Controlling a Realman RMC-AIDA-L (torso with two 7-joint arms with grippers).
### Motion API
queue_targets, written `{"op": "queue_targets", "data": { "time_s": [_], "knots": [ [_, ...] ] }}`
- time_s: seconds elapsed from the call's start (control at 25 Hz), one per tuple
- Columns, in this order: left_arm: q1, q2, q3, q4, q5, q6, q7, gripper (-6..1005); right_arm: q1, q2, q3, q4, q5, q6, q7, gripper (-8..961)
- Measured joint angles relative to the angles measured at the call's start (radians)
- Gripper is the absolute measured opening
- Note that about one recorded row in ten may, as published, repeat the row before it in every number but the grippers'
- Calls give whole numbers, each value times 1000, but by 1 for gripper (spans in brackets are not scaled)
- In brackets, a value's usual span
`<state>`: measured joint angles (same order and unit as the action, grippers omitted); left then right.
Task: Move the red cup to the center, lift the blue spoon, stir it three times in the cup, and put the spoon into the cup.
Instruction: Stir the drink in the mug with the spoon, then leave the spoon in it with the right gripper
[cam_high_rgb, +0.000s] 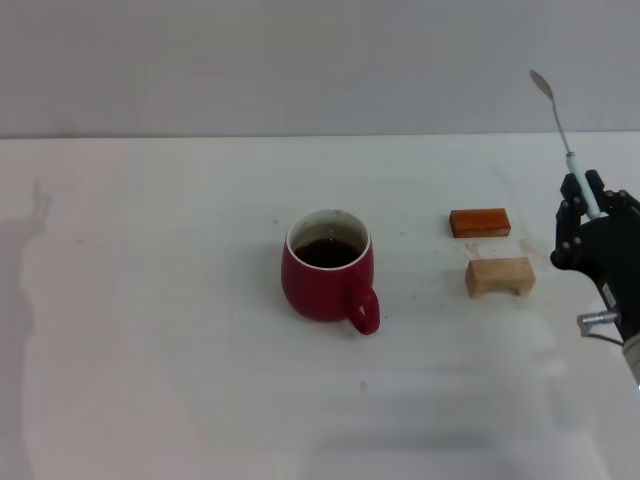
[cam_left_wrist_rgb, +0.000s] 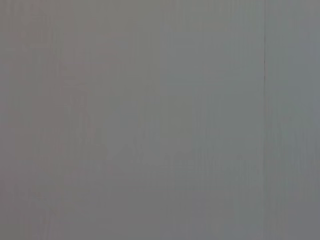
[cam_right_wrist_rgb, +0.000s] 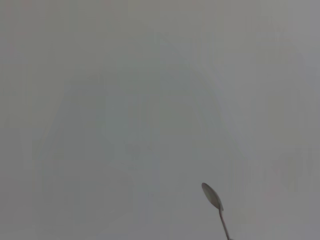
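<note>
The white table (cam_high_rgb: 150, 330) fills most of the head view, with a grey wall behind it. At its right edge the black right gripper (cam_high_rgb: 583, 205) is raised above the table surface, fingers pointing up and away from the robot, its wrist running down out of view at the right border. It is clamped on the pale blue handle of the blue spoon (cam_high_rgb: 560, 130), which stands nearly upright out of the fingers, leaning slightly to the left, its grey metal bowl at the top against the wall. The right wrist view shows only that bowl and thin neck (cam_right_wrist_rgb: 216, 205) against a plain grey background.

The red cup (cam_high_rgb: 328, 265) sits upright near the middle of the table, well apart from the gripper and to its left. It is a rounded dark red mug with a white inner wall, dark liquid inside, and its loop handle turned toward the robot and a little right.

Between cup and gripper lie two small blocks: an orange-red block (cam_high_rgb: 480, 222) farther back and a pale wooden block (cam_high_rgb: 499, 277) just in front of it.

The left gripper is out of sight; its wrist view shows only blank grey.
</note>
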<state>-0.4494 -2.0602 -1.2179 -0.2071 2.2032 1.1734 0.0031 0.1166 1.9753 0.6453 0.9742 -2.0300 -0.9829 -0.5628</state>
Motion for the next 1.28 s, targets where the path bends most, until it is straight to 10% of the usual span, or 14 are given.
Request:
{"op": "queue_targets", "data": {
  "time_s": [0.36, 0.72, 1.28],
  "knots": [
    [0, 0, 0, 0, -2, 0, -1, 842, -102, 59, 170, 179, -2, 210, -281, 139],
    [0, 0, 0, 0, -2, 0, -1, 842, -109, 65, 186, 191, -17, 223, -241, 138],
    [2, 1, 0, 0, -1, 1, -2, 842, -113, -45, 216, 91, -593, 97, 615, 139]
  ]
}}
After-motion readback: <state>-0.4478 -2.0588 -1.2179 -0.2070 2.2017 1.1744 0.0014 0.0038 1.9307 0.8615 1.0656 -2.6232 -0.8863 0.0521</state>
